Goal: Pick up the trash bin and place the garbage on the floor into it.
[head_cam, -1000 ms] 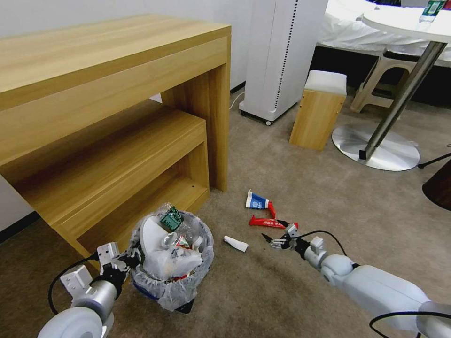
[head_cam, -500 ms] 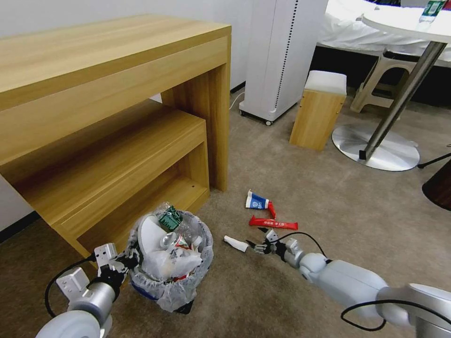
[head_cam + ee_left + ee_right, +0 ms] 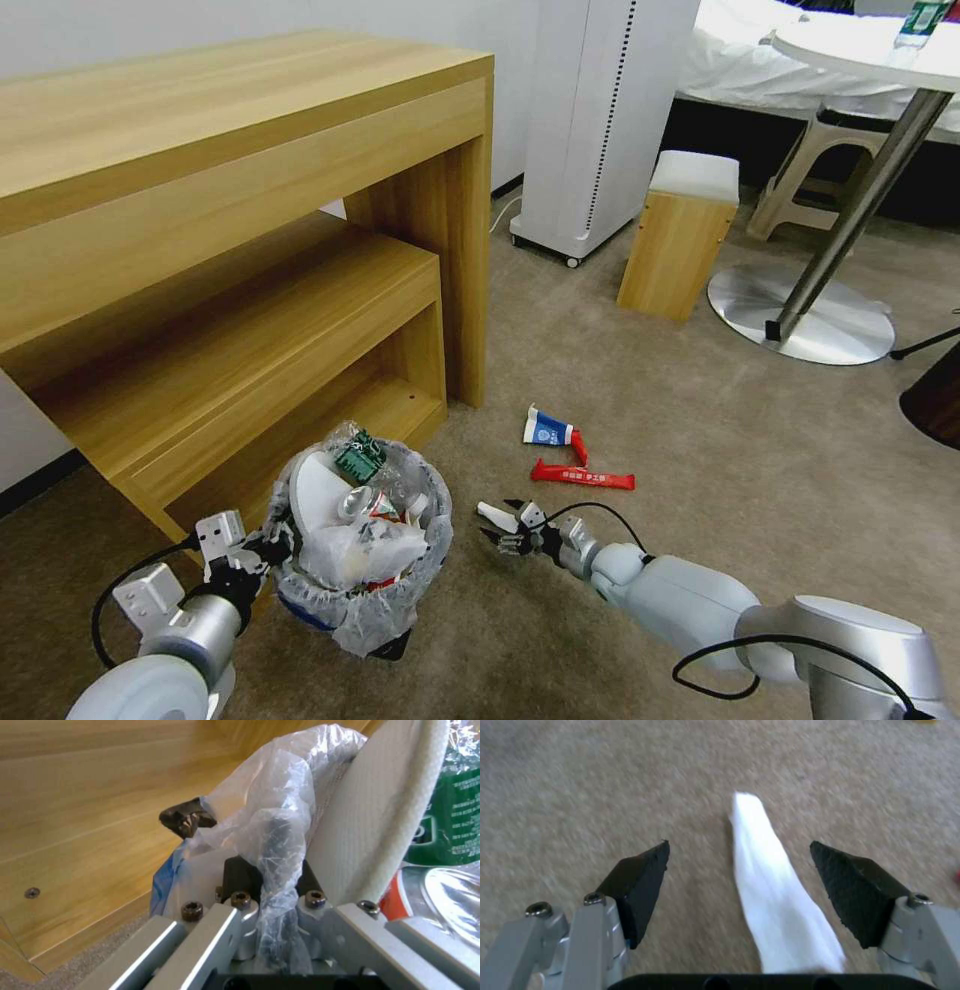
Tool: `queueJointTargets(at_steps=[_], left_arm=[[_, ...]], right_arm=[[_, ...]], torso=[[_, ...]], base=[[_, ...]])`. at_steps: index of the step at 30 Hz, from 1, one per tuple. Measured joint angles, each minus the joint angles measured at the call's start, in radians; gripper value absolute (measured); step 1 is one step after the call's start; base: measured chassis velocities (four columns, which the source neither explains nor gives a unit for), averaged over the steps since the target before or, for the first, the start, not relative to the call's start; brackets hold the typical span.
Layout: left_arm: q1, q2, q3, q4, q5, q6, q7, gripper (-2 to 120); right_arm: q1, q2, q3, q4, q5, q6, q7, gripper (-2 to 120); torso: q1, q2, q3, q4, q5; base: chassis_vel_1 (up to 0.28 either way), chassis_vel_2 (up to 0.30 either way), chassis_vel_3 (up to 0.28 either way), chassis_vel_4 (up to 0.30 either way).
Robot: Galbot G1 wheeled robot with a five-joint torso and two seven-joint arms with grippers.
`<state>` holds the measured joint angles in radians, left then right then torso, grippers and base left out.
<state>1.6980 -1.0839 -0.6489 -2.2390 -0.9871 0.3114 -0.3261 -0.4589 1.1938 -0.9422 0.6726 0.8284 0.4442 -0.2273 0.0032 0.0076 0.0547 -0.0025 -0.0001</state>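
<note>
One white wrapper (image 3: 775, 900) is straddled by the spread right gripper (image 3: 505, 528), just beside the trash bin (image 3: 362, 560).
The bin's rim (bag included) is pinched by the left gripper (image 3: 262, 548); the right fingers (image 3: 640, 888) are down at the floor (image 3: 700, 440) and can close on the wrapper.

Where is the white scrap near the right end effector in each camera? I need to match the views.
Head view: white scrap on the carpet, at the open right end effector's tips, right of the trash bin.
Right wrist view: centre, between the fingertips, touching neither.
Left wrist view: this camera faces the trash bin's bag instead.
Shared landmark: the beige carpet.
</note>
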Motion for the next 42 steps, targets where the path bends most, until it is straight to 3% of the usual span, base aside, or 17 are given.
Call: queueJointTargets(at_steps=[10, 19, 32, 39, 42], left_arm=[[0.003, 0.000, 0.001, -0.006, -0.005, -0.001, -0.002, 3], [0.025, -0.010, -0.005, -0.026, -0.001, -0.004, -0.002, 3], [0.047, -0.012, -0.012, -0.032, 0.003, -0.010, -0.001, 3], [0.035, -0.008, -0.008, -0.021, -0.001, -0.011, -0.001, 3], [0.034, -0.008, -0.006, -0.020, -0.001, -0.011, -0.001, 3]], right_arm=[[-0.029, -0.019, 0.040, -0.024, -0.019, 0.010, -0.003, 73], [-0.044, -0.003, 0.052, -0.050, -0.044, 0.027, -0.007, 50], [-0.049, 0.000, 0.093, -0.076, -0.088, 0.031, -0.013, 39], [-0.064, -0.021, 0.116, -0.072, -0.109, 0.046, -0.013, 17], [-0.065, -0.026, 0.119, -0.072, -0.111, 0.048, -0.013, 13]], torso=[[0.000, 0.000, 0.000, 0.0001, 0.0003], [0.000, 0.000, 0.000, 0.0001, 0.0002], [0.000, 0.000, 0.000, 0.0001, 0.0001], [0.000, 0.000, 0.000, 0.0001, 0.0001], [0.000, 0.000, 0.000, 0.0000, 0.0001]], base=[[0.000, 0.000, 0.000, 0.000], [0.000, 0.000, 0.000, 0.000], [0.000, 0.000, 0.000, 0.000], [0.000, 0.000, 0.000, 0.000], [0.000, 0.000, 0.000, 0.000]])
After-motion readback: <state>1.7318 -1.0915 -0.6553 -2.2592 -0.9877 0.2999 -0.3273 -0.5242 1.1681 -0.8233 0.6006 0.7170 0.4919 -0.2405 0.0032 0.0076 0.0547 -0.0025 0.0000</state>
